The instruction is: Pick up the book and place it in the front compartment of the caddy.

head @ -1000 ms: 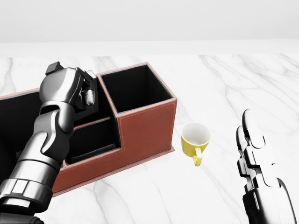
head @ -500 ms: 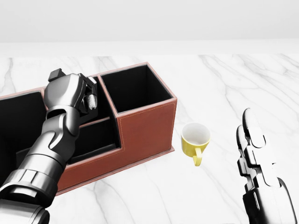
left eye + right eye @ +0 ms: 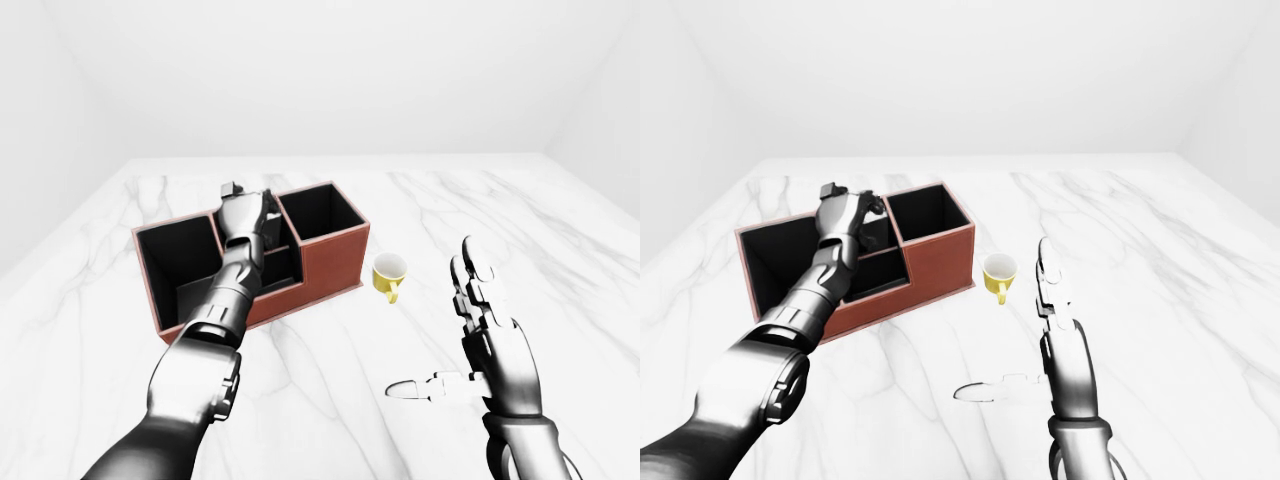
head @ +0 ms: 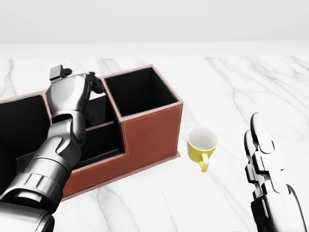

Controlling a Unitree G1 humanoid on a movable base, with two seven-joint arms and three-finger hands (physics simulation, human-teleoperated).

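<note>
Left hand (image 4: pixel 72 94) now sits higher over the brown leather caddy (image 4: pixel 145 133) than a second ago, wrist rotated, fingers curled toward the middle compartments. Whether they grip anything, cannot tell; nothing visible between them. Book: not clearly identifiable; a dark slab stands in the middle compartment just behind the left hand's fingers, possibly it. Judgement: release likely done, hand lifting clear. Right hand (image 4: pixel 263 159) idle, fingers extended, empty, near yellow mug (image 4: pixel 202 144).

One brown caddy (image 4: pixel 149 133) with four visible compartments, one yellow cup (image 4: pixel 202 143), and two robot hands, left hand (image 4: pixel 72 92) and right hand (image 4: pixel 263 159), over one marble tabletop (image 4: pixel 241 87).
</note>
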